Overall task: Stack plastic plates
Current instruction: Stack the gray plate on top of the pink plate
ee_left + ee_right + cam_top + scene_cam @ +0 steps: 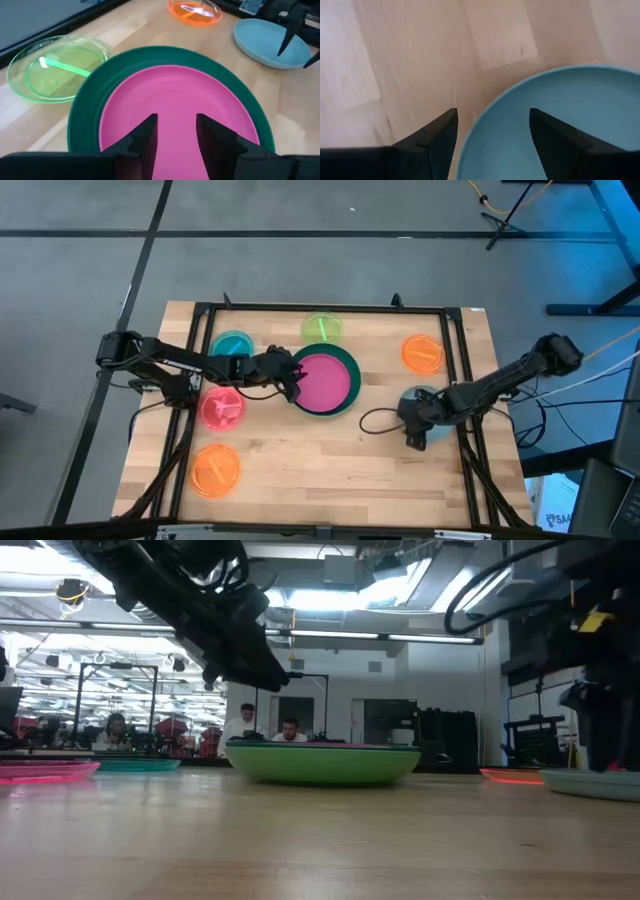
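Both grippers stand with fingers apart and hold nothing: the left gripper hangs at the left rim of the magenta plate, which lies nested in the dark green plate at mid-table, while the right gripper straddles the near rim of the grey-teal plate toward the table's right side. The step in hand looks like a pickup of that grey-teal plate, and doing it well probably means sliding one finger just under the lip and the other over it, pinching the rim squarely, lifting level, then carrying it over the magenta plate and lowering it centred so it nests rather than rides up on an edge. The left gripper would do best to draw clear of the stack first. Counted from above, three large plates show: magenta, dark green and grey-teal. Five small translucent ones lie around them: a blue plate, a lime plate, a red plate and two orange plates, one far right and one near left.
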